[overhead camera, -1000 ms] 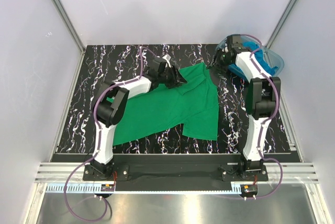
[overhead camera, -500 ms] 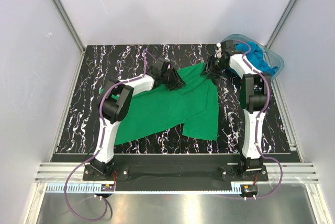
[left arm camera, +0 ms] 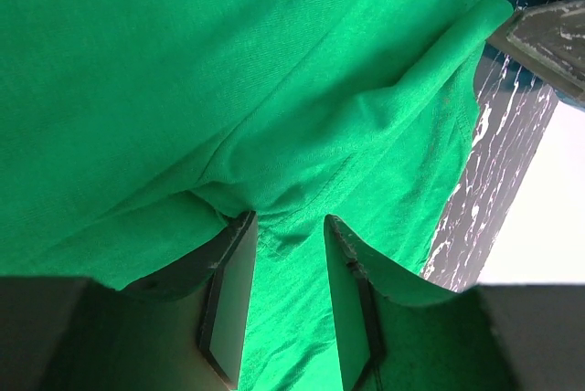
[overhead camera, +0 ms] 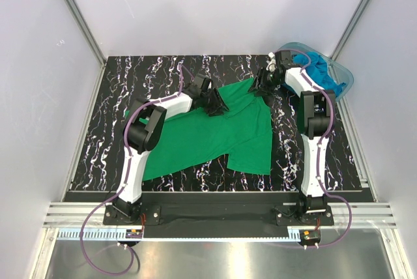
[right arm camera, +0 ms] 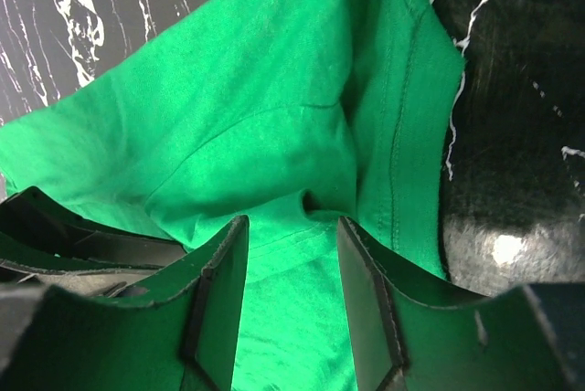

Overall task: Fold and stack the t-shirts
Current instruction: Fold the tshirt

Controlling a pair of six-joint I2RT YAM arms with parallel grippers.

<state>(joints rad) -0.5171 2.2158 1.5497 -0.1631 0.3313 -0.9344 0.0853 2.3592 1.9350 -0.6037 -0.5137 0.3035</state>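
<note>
Cloth: green t-shirt (overhead camera: 215, 139) soft, limp | left claw (left arm camera: 291, 220), right claw (right arm camera: 292, 222) apart astride it | pinch the fold between your jaws.

our left arm (overhead camera: 140, 137) reaches far and rightward with its elbow bent, and our left hand (overhead camera: 216, 107) points down, fingers parted. our right arm (overhead camera: 317, 119) stretches to the far side, wrist turned left, and our right hand (overhead camera: 263, 84) sits low, fingers also apart.
</note>
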